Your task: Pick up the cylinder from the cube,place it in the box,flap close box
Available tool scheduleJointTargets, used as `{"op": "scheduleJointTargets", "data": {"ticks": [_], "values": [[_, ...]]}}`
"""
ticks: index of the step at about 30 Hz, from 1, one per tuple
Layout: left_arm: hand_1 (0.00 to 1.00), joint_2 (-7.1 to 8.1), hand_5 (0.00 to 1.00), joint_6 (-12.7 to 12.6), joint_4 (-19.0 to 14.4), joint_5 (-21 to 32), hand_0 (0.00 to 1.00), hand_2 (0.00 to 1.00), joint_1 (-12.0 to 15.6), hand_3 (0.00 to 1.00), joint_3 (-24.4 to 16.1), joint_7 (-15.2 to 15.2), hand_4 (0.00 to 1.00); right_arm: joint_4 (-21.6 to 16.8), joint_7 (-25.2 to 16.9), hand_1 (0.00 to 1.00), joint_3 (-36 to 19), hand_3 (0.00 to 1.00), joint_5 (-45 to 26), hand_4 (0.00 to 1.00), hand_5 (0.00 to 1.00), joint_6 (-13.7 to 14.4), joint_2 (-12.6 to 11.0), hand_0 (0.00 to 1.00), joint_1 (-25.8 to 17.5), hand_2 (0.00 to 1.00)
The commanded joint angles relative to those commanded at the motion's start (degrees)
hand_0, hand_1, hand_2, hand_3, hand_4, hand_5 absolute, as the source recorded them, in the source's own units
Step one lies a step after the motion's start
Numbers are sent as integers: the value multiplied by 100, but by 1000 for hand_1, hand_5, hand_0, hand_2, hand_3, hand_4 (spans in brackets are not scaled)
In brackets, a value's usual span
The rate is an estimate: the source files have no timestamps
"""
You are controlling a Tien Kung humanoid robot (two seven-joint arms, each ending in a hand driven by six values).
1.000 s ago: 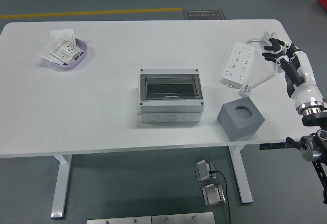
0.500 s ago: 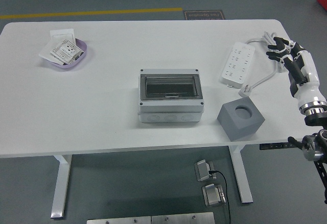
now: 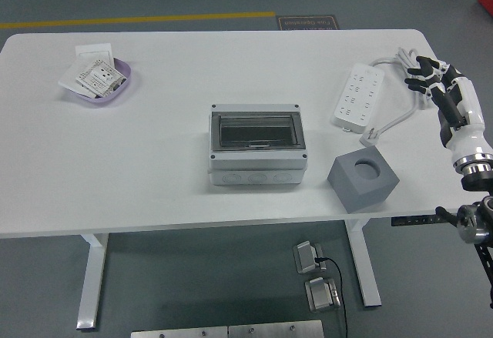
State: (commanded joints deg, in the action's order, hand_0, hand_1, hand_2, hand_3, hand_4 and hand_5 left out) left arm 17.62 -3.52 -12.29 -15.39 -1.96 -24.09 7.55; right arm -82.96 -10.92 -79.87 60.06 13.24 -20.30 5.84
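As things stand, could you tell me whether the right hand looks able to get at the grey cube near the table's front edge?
Probably yes. The right hand hovers open at the table's right edge, beyond the power strip, and the grey cube sits nearer the front on that same side. Only bare tabletop and the strip's cable lie between them.

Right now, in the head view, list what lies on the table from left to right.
Purple tray of packets → grey box with its clear flap shut → grey cube with a round hole → white power strip → right hand, fingers spread, holding nothing, at the table's right edge.
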Motion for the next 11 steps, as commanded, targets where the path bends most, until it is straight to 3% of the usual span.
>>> {"op": "scheduleJointTargets", "data": {"ticks": [11], "values": [[647,-17,185,3,34,143,628,603,33,618,135,1,646,24,-7,586,88,697,-31,939,652,-17,-28,689,51,632]]}}
